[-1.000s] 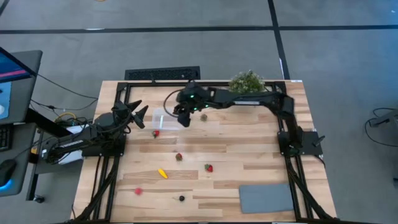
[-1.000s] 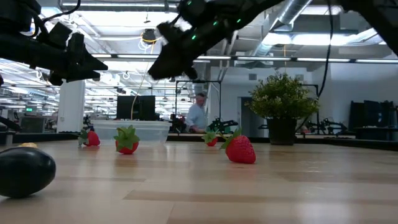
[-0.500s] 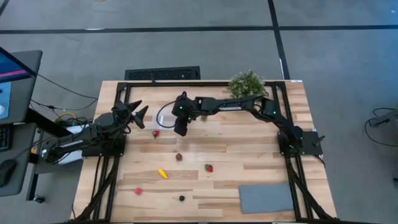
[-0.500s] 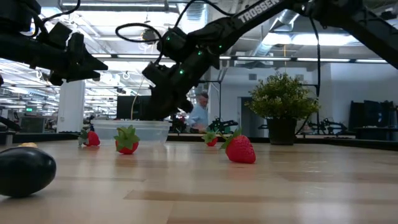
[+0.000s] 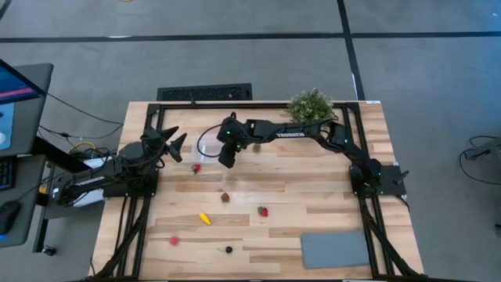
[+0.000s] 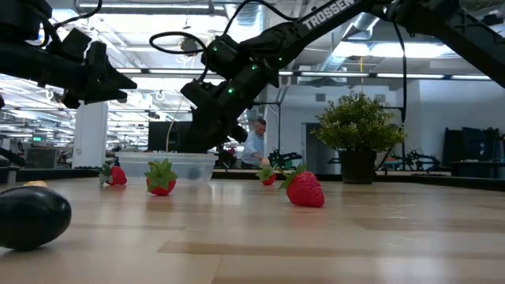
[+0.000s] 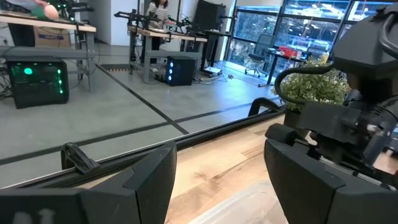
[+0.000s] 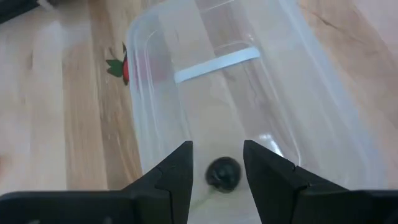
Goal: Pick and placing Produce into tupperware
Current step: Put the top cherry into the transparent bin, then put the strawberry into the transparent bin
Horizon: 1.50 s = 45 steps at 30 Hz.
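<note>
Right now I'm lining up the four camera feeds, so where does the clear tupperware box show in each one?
High view: the tupperware is beside the right gripper, on the table's far left part.
Low view: left of centre, behind a strawberry.
Left wrist view: only a clear rim at the bottom edge.
Right wrist view: it fills the picture, with a dark berry inside.
Shared landmark: the right gripper over the box.

The open right pincer (image 8: 217,167) hangs over a dark berry (image 8: 223,172) inside the tupperware (image 8: 283,106).
</note>
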Tool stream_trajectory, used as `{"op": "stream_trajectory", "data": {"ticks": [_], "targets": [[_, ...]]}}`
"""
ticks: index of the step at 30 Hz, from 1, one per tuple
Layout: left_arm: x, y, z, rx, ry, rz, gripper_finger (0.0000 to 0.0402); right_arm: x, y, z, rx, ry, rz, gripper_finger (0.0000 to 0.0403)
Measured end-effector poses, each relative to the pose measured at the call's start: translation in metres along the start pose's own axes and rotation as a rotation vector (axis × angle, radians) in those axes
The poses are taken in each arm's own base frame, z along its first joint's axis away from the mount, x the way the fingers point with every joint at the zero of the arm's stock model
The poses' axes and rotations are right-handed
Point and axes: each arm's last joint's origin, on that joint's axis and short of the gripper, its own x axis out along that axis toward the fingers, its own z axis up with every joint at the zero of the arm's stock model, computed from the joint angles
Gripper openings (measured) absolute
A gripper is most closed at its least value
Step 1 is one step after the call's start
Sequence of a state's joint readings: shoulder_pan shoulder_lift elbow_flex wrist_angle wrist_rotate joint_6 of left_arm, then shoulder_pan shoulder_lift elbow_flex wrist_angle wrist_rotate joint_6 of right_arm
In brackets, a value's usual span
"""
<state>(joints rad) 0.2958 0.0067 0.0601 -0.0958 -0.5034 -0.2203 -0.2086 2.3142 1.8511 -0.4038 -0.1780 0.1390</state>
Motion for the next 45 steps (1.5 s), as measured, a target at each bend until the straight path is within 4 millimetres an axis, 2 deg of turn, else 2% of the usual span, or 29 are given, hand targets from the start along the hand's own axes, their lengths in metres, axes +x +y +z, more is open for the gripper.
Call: {"op": "stream_trajectory", "data": {"ticks": [8,16,23,26,29,32,38,41,45], "targets": [[0.000,0.000,0.000,0.000,0.000,0.000,0.0236,0.000,0.001,0.000,0.024,0.000,0.002,0.0165],[0.000,0.000,0.000,0.000,0.000,0.000,0.0236,-0.010,-0.004,0.007,0.013,-0.007,0.000,0.0197],[0.000,0.000,0.000,0.000,0.000,0.000,0.0236,-0.052,0.005,0.033,-0.192,0.135,-0.009,0.0219],[0.000,0.000,0.000,0.000,0.000,0.000,0.0236,-0.072,0.005,0.042,-0.215,0.175,-0.020,0.0220],[0.000,0.000,0.000,0.000,0.000,0.000,0.0236,-0.094,-0.003,0.049,-0.205,0.229,-0.049,0.0218],[0.000,0.000,0.000,0.000,0.000,0.000,0.0236,-0.113,-0.013,0.049,-0.206,0.310,-0.059,0.0215],[0.000,0.000,0.000,0.000,0.000,0.000,0.0236,-0.135,-0.038,0.037,-0.168,0.454,-0.059,0.0215],[0.000,0.000,0.000,0.000,0.000,0.000,0.0236,-0.145,-0.047,0.037,-0.176,0.446,-0.065,0.0213],[0.000,0.000,0.000,0.006,-0.001,0.000,0.0236,-0.147,-0.048,0.032,-0.210,0.463,-0.052,0.0209]]}}
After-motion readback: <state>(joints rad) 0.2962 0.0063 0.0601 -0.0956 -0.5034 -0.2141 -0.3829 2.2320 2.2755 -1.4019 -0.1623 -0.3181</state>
